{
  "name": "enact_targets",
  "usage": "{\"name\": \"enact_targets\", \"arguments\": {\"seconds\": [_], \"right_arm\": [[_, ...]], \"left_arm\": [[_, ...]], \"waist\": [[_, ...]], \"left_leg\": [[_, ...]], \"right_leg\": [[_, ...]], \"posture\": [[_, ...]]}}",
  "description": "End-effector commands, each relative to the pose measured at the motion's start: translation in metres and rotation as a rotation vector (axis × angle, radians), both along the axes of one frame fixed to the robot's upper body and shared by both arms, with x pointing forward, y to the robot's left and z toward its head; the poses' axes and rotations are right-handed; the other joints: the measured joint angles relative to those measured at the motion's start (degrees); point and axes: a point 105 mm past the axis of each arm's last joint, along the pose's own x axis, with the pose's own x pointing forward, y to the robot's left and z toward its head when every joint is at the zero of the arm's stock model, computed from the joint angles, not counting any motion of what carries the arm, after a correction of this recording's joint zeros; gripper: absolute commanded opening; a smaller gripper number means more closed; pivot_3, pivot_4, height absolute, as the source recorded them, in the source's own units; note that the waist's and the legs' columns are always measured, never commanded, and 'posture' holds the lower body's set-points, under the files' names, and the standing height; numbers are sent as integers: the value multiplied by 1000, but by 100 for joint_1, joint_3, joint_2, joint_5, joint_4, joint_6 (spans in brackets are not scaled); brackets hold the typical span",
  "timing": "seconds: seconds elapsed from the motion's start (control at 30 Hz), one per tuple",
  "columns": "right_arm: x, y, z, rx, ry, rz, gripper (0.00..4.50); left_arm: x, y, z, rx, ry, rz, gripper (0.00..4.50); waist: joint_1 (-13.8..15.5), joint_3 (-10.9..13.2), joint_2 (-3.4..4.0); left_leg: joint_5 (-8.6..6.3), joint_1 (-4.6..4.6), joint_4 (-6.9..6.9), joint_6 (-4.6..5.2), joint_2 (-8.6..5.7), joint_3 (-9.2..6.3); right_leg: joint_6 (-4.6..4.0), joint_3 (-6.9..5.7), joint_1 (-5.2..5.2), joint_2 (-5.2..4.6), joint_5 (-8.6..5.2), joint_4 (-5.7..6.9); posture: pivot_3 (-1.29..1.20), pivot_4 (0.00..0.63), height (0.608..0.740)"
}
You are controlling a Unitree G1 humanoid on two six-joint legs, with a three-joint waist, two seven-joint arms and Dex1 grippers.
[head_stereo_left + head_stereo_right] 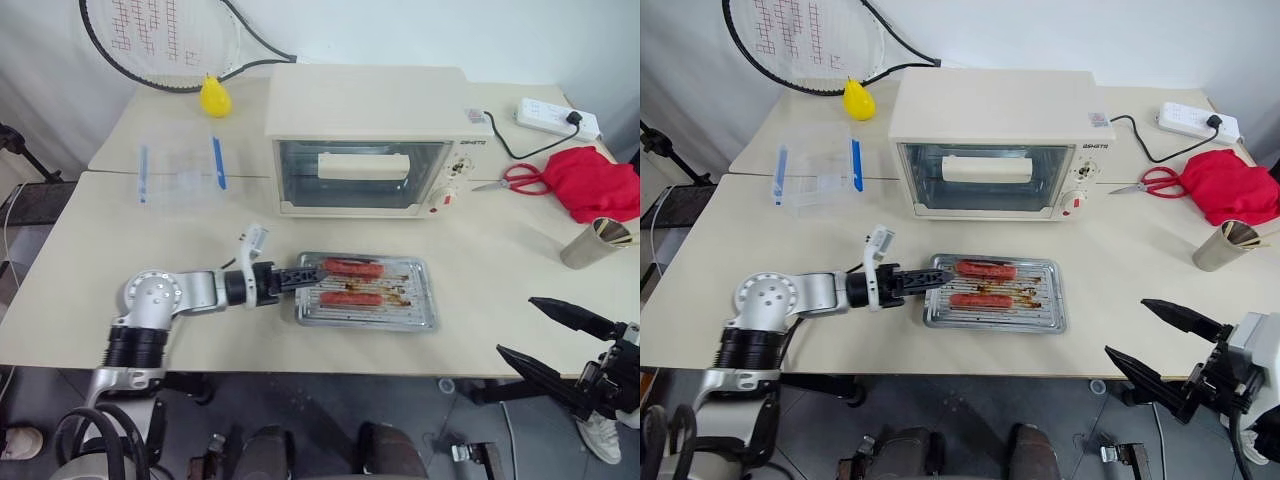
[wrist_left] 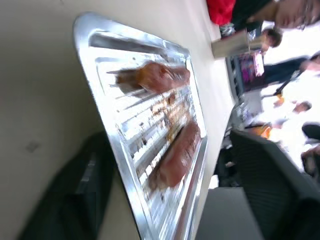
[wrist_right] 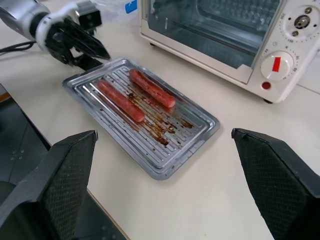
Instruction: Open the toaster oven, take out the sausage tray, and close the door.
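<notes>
My right gripper (image 1: 555,335) hangs wide open, empty, off the table's near edge. Left gripper (image 3: 95,52) parted at the shiny ribbed sausage tray (image 1: 368,292)'s rim. Beyond, boxy cream toaster oven (image 1: 368,140), glass door (image 1: 357,172) closed.

Even, bright overhead light; soft shadows beneath the toaster oven (image 1: 365,140). Left wrist view apparently motion-blurred, glare streaking the sausage tray (image 2: 150,145).

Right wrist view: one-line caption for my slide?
Sausage tray out on the table beside the toaster oven, left gripper at its edge.
</notes>
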Motion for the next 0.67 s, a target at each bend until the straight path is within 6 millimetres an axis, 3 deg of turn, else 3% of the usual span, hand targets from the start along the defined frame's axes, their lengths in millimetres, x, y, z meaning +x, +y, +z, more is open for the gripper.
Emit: {"name": "enact_targets", "arguments": {"seconds": [0.03, 0.07, 0.13, 0.23, 0.37, 0.67], "right_arm": [[2, 3, 2, -11, -15, 51, 4500], [4, 5, 0, -13, -9, 74, 4500], [7, 6, -1, -11, -6, 100, 4500], [12, 9, 0, -10, -14, 140, 4500], [14, 17, 2, -7, -3, 228, 4500], [15, 21, 0, -19, 23, 297, 4500]], "left_arm": [[-13, 40, 37, -66, -345, -23, 4482], [-18, 61, 35, 23, -480, -43, 4482], [-26, 82, 25, 167, -611, -111, 4482], [-25, 98, 30, 241, -780, -144, 4482], [-43, 118, 37, 344, -1036, -278, 4482], [-48, 122, 23, 416, -1093, -321, 4482]], "waist": [[-55, 0, 0], [-91, 0, -1], [-123, 2, 4], [-52, 7, 19], [-14, 7, 18], [-63, 8, 16]], "left_leg": [[0, -1, 0, 0, 0, 1], [-1, -3, -5, -2, 2, 5], [-2, -8, -12, -5, 8, 25], [-5, -8, -11, -9, 9, 73], [-8, -16, -4, -5, 8, 63], [-21, -14, 2, 15, 11, 79]], "right_leg": [[0, 0, -3, 0, 0, -1], [-2, 4, -14, 1, -1, 1], [-11, 9, -33, 8, -6, 7], [-15, 10, -34, 7, -8, -7], [-9, 7, -32, -6, -4, -13], [-1, 7, -31, -3, 1, 4]], "posture": [[0, 150, 740], [0, 150, 740], [0, 150, 740], [0, 150, 740], [0, 150, 740], [0, 150, 740]]}}
